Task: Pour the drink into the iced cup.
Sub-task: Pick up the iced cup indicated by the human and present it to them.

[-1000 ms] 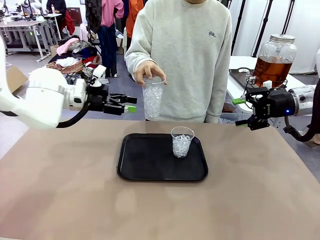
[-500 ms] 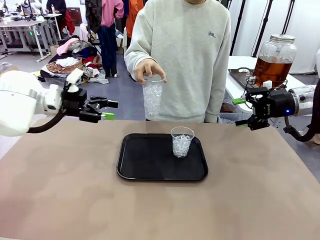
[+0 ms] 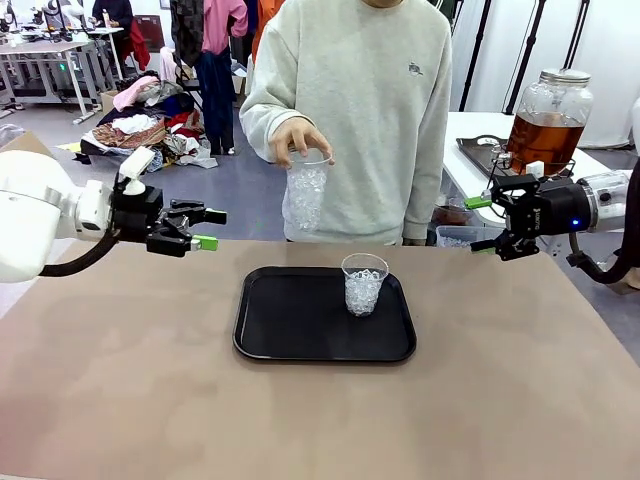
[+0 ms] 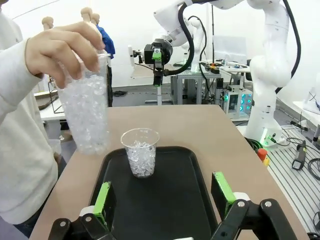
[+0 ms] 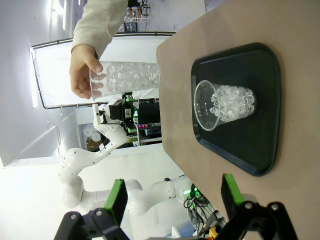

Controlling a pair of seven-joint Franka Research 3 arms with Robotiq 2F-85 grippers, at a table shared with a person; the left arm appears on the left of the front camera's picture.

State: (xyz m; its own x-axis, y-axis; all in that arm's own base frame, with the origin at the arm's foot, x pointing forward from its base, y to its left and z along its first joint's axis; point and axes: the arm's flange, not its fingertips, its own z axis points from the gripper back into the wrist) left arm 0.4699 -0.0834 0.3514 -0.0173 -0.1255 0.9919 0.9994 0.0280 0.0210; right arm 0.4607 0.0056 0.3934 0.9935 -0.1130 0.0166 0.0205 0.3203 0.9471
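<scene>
My left gripper (image 3: pixel 210 228) hung near the far edge of the table (image 3: pixel 120 380), on its left part. The jaws were wide apart and nothing was between them. My right gripper (image 3: pixel 479 224) hung at the far right edge, and its jaws were also wide apart and empty. Both pointed inward, toward the middle.

The black tray (image 3: pixel 270 345) lay in the middle of the table. The brown tabletop was bare on every side of it, with the widest free strips on the left and right sides. Between each gripper and the nearest rim of the tray there was free table and free air.

The short iced cup (image 3: pixel 363 285) stood upright in the far right part of the tray, inside the rim and not touching it.

A person's hand (image 3: pixel 298 140) held the tall iced cup (image 3: pixel 306 195) by its rim from above. This cup hung in the air beyond the far edge of the table, higher than the short cup and a little to its left, between my two grippers and apart from both.

The drink (image 3: pixel 545 140), amber-brown, filled the lower part of a glass jar (image 3: pixel 557 95) with a lid. The jar stood on a white side table (image 3: pixel 598 160) behind my right gripper, off the main table. I could not tell how far behind.
</scene>
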